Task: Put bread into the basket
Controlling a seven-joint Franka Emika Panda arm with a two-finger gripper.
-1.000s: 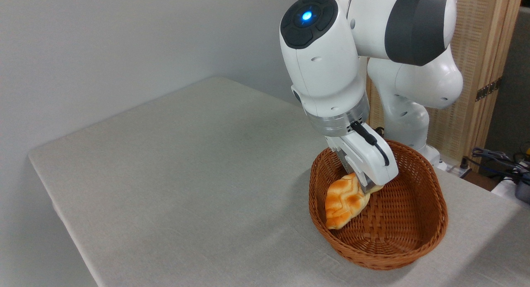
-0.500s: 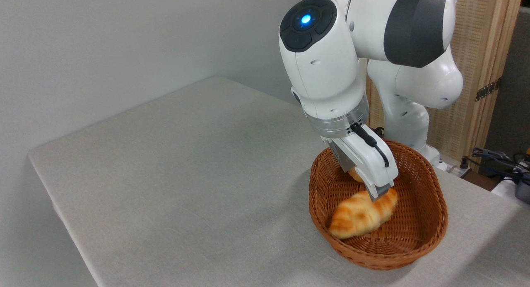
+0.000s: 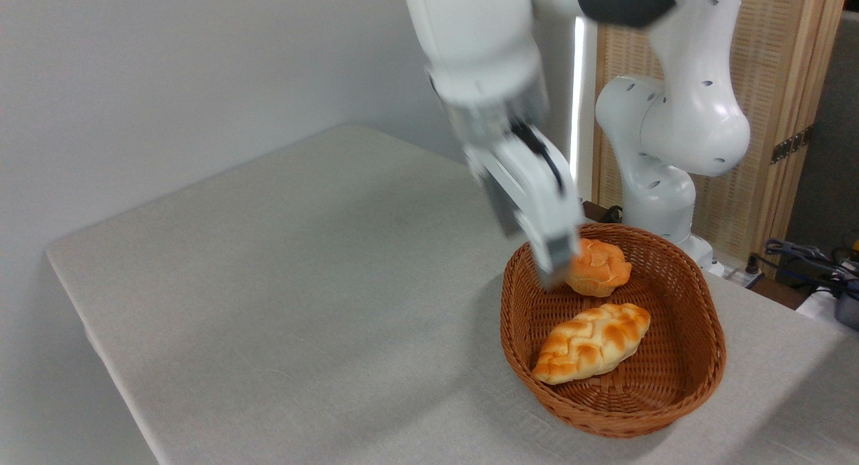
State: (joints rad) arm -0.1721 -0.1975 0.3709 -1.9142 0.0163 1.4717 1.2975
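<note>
The bread (image 3: 593,342) lies flat on the floor of the basket (image 3: 698,384) — placement appears complete. A small round bun (image 3: 596,268) sits behind it. The gripper (image 3: 556,267) hangs above the rim, holding nothing; the fingers are wide open.

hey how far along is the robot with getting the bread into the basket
Done: the golden braided loaf lies flat inside the oval brown wicker basket, beside a small round orange bun. In hand: nothing; the blurred white gripper is above the basket's rim. Left: apparently only clearing the arm.
</note>
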